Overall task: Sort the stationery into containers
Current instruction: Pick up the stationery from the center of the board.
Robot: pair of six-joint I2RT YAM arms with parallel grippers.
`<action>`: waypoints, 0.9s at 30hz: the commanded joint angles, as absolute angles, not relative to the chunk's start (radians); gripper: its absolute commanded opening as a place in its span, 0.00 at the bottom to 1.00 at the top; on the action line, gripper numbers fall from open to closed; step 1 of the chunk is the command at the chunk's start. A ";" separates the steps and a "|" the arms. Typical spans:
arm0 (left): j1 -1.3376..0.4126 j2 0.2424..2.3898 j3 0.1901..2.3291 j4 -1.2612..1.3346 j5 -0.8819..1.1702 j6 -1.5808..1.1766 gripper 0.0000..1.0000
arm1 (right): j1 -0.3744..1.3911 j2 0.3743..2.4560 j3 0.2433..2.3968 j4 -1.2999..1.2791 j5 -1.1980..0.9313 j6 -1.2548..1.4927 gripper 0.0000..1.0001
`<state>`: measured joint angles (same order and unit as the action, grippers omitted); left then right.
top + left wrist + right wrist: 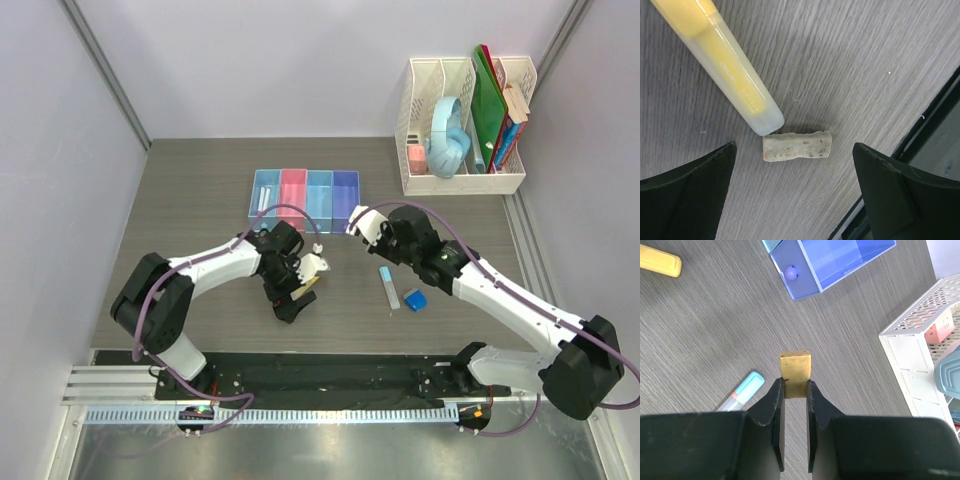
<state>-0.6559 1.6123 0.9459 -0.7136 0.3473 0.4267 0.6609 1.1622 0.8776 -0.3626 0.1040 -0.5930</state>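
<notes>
The left gripper [794, 165] is spread wide, with the small beige block [797, 146] lying between its fingers and touched by the yellow marker [725, 60] just beyond. The tiny orange block [795, 365] is clamped in the right gripper [795, 386], and the purple-blue bin [810, 265] is seen ahead.

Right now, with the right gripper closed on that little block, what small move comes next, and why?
Probably ease the orange block forward over the purple-blue bin: the right gripper pinches it between its fingers, and that open bin lies just ahead, slightly right.
</notes>
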 commanded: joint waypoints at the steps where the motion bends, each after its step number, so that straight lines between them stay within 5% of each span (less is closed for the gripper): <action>1: -0.687 1.686 0.939 -0.637 0.275 0.434 1.00 | 0.657 1.127 0.911 -0.360 0.112 -0.594 0.01; 27: -0.703 1.746 0.927 -0.730 0.167 0.419 0.93 | 0.647 1.065 0.905 -0.364 0.103 -0.583 0.01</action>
